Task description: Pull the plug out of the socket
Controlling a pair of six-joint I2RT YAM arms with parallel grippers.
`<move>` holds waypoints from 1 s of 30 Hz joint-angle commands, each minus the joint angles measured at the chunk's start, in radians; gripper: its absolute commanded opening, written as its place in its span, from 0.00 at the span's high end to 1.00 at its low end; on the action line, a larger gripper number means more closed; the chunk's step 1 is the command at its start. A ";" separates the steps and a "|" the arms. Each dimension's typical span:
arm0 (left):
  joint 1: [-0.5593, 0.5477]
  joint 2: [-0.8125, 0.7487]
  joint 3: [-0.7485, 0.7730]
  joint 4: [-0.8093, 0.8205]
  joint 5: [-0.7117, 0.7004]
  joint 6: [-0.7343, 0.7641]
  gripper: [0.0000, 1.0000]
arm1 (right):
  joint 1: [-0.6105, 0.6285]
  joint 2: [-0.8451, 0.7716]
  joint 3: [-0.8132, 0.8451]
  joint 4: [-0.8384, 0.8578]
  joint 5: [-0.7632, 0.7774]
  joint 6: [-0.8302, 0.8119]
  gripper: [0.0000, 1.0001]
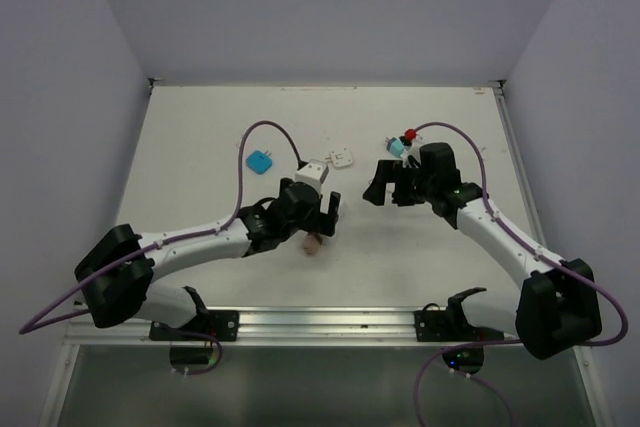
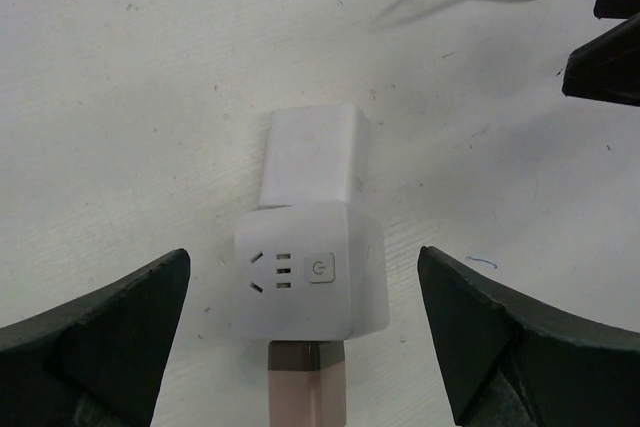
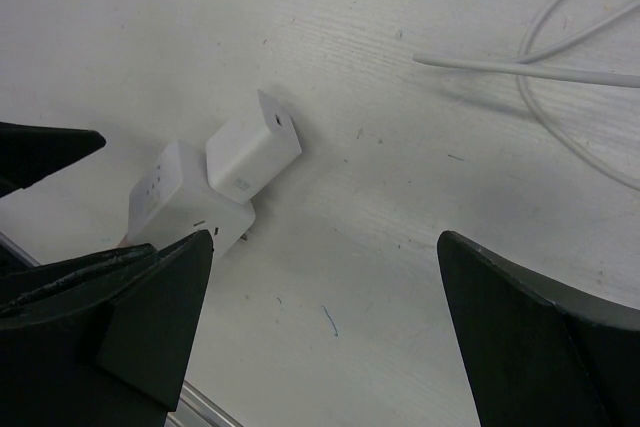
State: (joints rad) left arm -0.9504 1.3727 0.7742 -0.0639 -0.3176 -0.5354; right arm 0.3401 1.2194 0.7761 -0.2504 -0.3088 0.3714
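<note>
**Pale walls (image 1: 320, 7), scuffed white table (image 1: 200, 147): your left gripper (image 2: 302, 257) and right gripper (image 3: 325, 239) both gape wide, holding nothing.**
The socket (image 2: 310, 272) lies left of centre, toward the near edge, between the left gripper's fingers (image 2: 100, 332), untouched. It looks light, rigid, slick: pinch its flat sides, then pull the white plug (image 2: 312, 157), or the pinkish plug (image 2: 308, 392) opposite, straight out.

Bright even light, soft shadows, sharp focus
</note>
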 commanded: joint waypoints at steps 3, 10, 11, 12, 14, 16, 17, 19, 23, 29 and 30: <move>-0.033 0.060 0.094 -0.097 -0.089 0.135 0.00 | 0.002 -0.041 -0.014 -0.013 -0.003 -0.029 0.01; -0.155 0.167 0.201 -0.227 -0.243 0.193 0.00 | -0.016 -0.092 -0.032 -0.059 0.085 -0.042 0.01; -0.183 0.195 0.229 -0.241 -0.261 0.196 0.00 | -0.029 -0.098 -0.035 -0.067 0.105 -0.042 0.01; -0.194 0.209 0.241 -0.252 -0.284 0.199 0.00 | -0.035 -0.104 -0.037 -0.075 0.112 -0.042 0.01; -0.217 0.242 0.272 -0.270 -0.301 0.203 0.00 | -0.065 -0.129 -0.043 -0.096 0.134 -0.040 0.01; -0.238 0.261 0.299 -0.277 -0.322 0.219 0.01 | -0.087 -0.146 -0.050 -0.113 0.140 -0.029 0.01; -0.244 0.285 0.312 -0.283 -0.333 0.229 0.01 | -0.107 -0.165 -0.054 -0.116 0.143 -0.028 0.01; -0.263 0.342 0.365 -0.316 -0.366 0.239 0.02 | -0.134 -0.187 -0.061 -0.125 0.154 -0.011 0.01; -0.287 0.452 0.467 -0.413 -0.448 0.247 0.03 | -0.164 -0.228 -0.066 -0.136 0.162 0.003 0.01; -0.297 0.561 0.568 -0.559 -0.552 0.192 0.06 | -0.184 -0.238 -0.066 -0.145 0.148 0.003 0.01; -0.297 0.569 0.573 -0.568 -0.573 0.190 0.06 | -0.187 -0.238 -0.067 -0.145 0.145 0.003 0.01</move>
State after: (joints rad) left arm -1.2442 1.9167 1.3014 -0.5262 -0.7925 -0.3218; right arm 0.1619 0.9989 0.7132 -0.3889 -0.1699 0.3634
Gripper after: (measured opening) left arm 0.944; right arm 0.987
